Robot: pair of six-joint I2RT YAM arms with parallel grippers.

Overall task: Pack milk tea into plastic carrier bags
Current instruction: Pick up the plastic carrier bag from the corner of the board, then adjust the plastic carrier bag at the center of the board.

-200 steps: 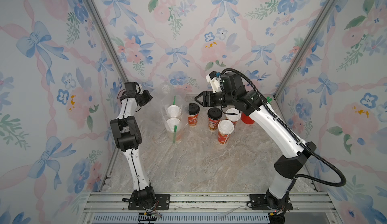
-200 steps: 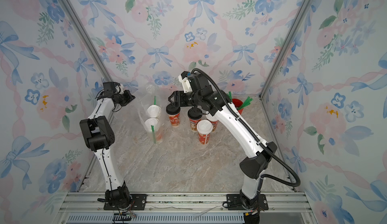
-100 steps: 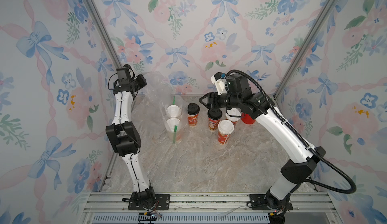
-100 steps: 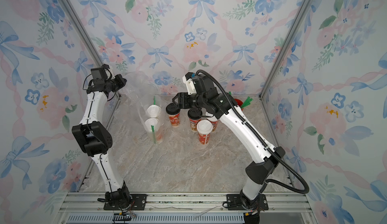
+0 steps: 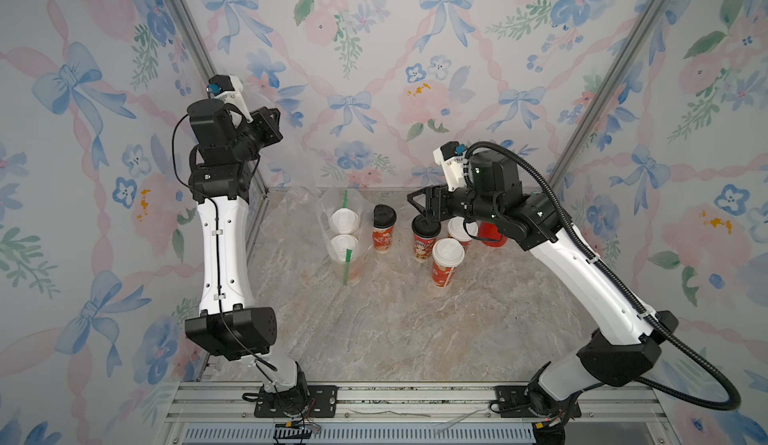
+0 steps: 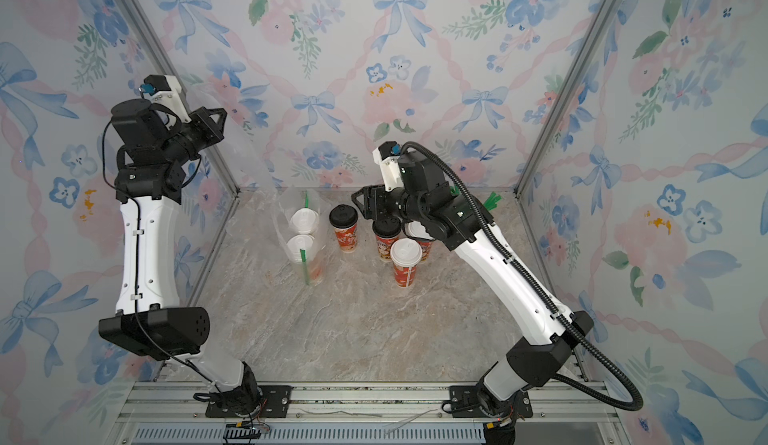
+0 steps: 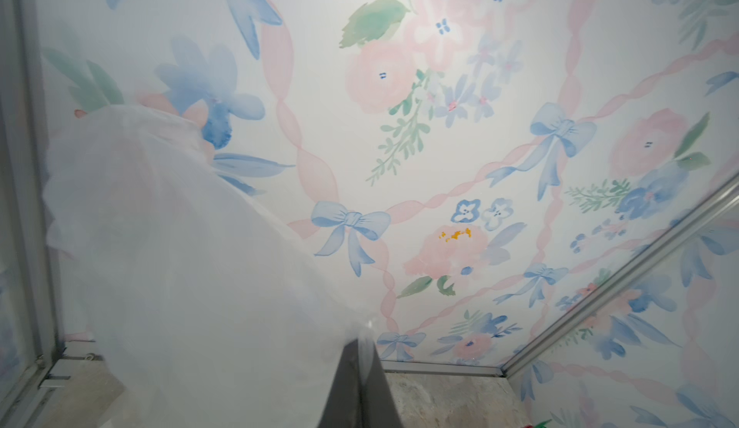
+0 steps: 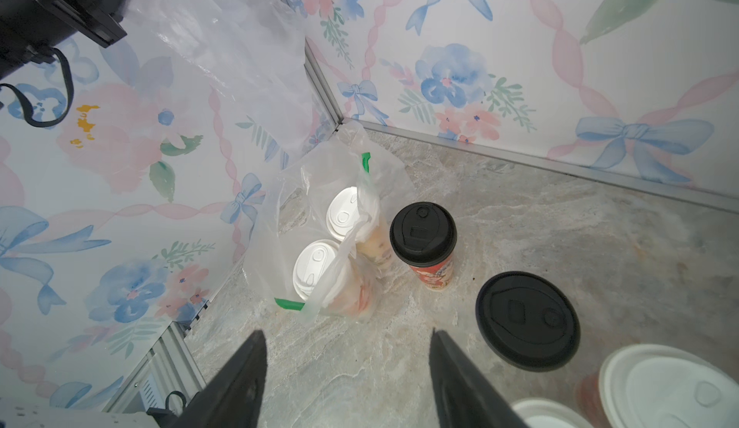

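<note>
We see left arm [image 5: 224, 247] upright by the wall [image 5: 104, 172], left gripper [image 7: 362, 350] pinched on a hanging bag [image 7: 180, 246]; right arm [image 5: 582, 268] stretched low, right gripper [image 8: 348, 334] wide, empty, near black-lid cups [image 8: 423, 234]; white-lid cups [image 8: 316, 268] in second bag [image 8: 280, 222]; print unreadable

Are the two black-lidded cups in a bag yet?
No, in the right wrist view both black-lidded cups stand bare on the table, outside the bag that holds two white-lidded cups.

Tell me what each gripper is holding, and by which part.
Left gripper pinches a clear bag by its upper end; right gripper is open, empty.
</note>
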